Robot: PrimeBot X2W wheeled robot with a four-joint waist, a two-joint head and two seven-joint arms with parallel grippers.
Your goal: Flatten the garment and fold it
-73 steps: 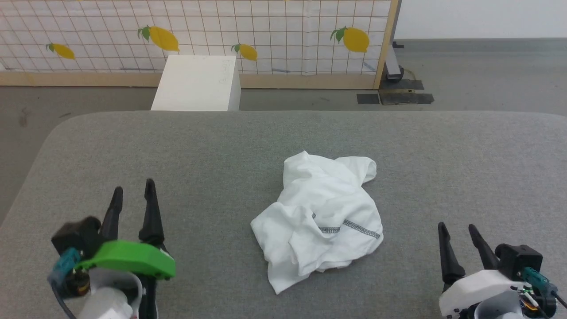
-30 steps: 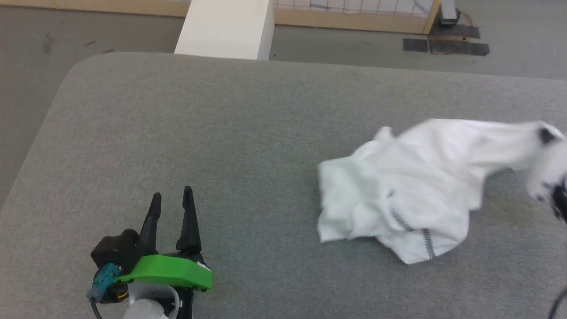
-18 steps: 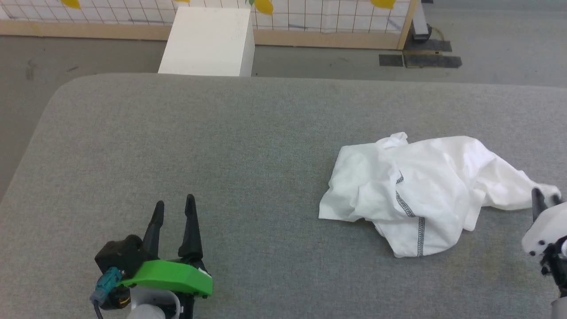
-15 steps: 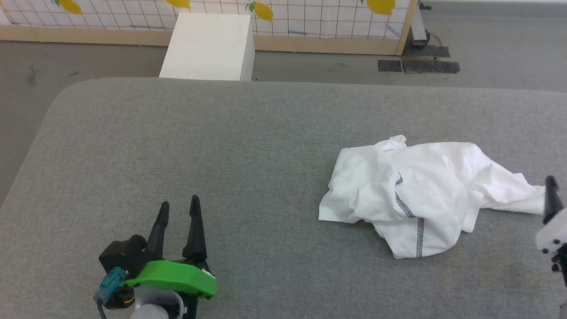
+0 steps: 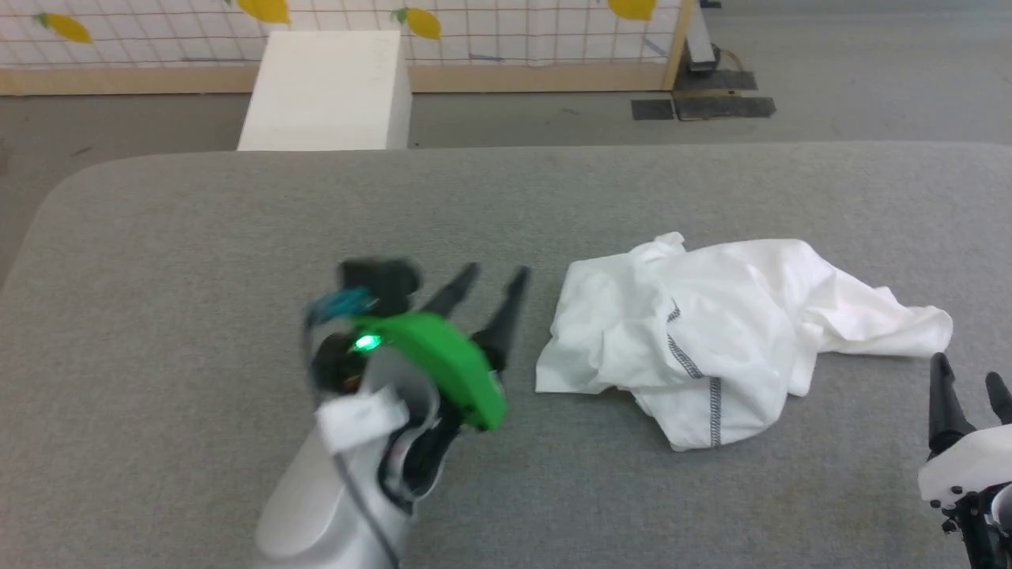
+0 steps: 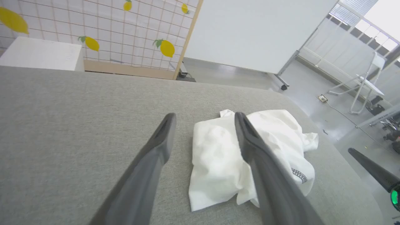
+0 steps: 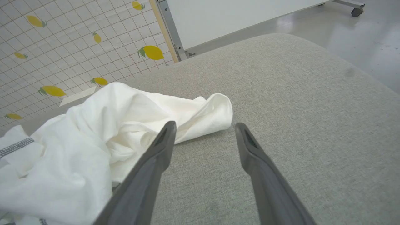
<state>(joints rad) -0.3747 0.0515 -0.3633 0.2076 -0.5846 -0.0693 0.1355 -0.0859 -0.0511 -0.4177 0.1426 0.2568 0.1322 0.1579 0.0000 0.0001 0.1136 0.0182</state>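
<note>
White thin fabric of the garment [image 5: 711,332] lies crumpled on the grey surface [image 5: 198,261] between the left claw [image 5: 496,273], fingers spread just beside its edge, and the right claw [image 5: 964,370], also spread, so a pinch could catch several layers and drag the heap.

Bright even light, faint shadows, left jaws motion-blurred, window [image 6: 372,18] seemingly overexposed

Grey worktop [image 5: 198,237], bare across its left half and near edge. A crumpled white garment [image 5: 727,332] lies right of centre. The left tool [image 5: 496,273], fingers spread, sits just beside its left edge; the right tool [image 5: 965,370], fingers apart, near its right end. A white box [image 5: 324,87] stands beyond the far edge.
</note>
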